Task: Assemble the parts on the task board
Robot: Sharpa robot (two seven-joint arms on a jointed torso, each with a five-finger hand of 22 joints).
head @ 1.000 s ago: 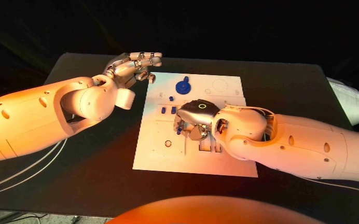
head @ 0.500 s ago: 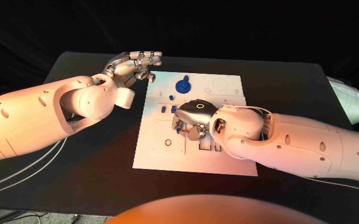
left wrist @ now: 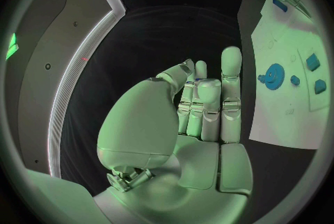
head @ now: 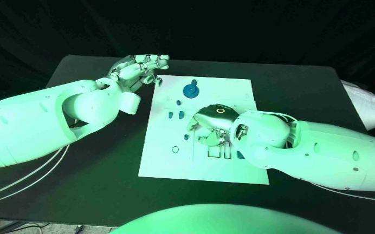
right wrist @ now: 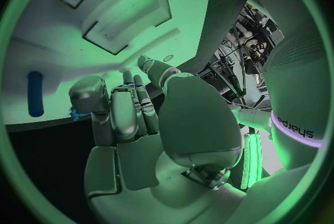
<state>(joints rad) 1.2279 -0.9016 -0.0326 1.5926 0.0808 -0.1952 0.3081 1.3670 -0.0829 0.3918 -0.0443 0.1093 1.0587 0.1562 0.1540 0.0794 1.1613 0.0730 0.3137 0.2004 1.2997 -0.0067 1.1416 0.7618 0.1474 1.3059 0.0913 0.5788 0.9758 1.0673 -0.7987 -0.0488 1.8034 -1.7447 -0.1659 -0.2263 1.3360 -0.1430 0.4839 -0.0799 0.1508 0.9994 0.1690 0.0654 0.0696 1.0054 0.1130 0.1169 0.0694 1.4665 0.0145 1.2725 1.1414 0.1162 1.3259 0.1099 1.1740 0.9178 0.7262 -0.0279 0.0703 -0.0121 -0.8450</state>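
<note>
Since a second ago, my right hand (head: 209, 128) has slid slightly rightward over the middle of the task board (head: 168, 161), its fingers curled down; whether they pinch a part I cannot tell. Farther off, my left hand (head: 139, 70) hovers empty at the board's far-left corner, fingers loosely bent, near the blue gear (head: 191, 90).

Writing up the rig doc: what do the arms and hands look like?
Both arms are smooth, rounded white shells with small round holes along the forearms. Each ends in a silver metallic hand: left hand, right hand. The right hand's back carries a small ring mark. Thin pale cables hang below the left arm. The robot's body bears "sharpa" lettering by a lit band.
</note>
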